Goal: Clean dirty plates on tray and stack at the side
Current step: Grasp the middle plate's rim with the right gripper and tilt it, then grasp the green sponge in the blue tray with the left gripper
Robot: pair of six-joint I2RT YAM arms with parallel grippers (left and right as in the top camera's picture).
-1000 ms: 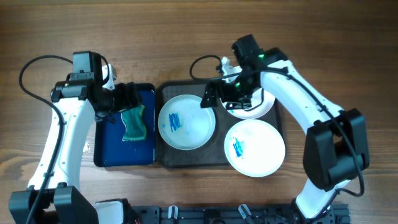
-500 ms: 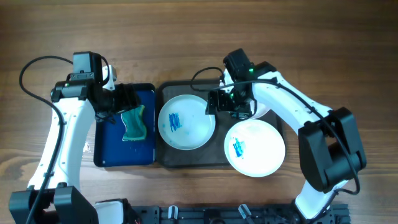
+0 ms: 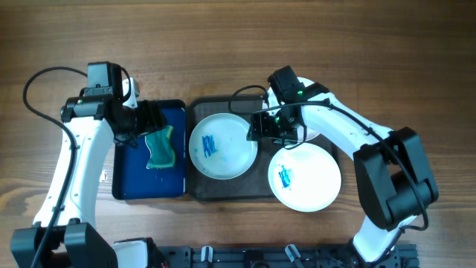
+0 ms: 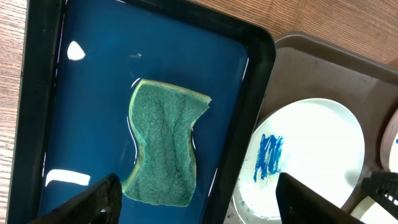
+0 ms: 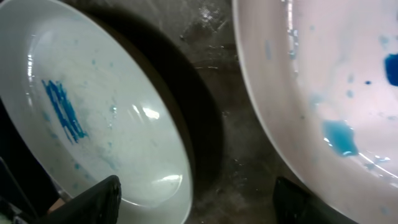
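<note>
We are fetching the scribbled plate nearest the sponge. The left tool (image 4: 199, 202) hovers apart above the sponge, and the right tool (image 5: 194, 202) hangs apart over the tray's plates (image 5: 112, 112). Next, we lower and clamp.

No writing, label, brand, number or sign is legible in any view.

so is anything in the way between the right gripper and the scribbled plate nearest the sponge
Nothing visible. The right gripper hangs open over the bare strip of tray between the scribbled plate and a second plate. Only tray surface lies between the gripper and the scribbled plate's rim.
</note>
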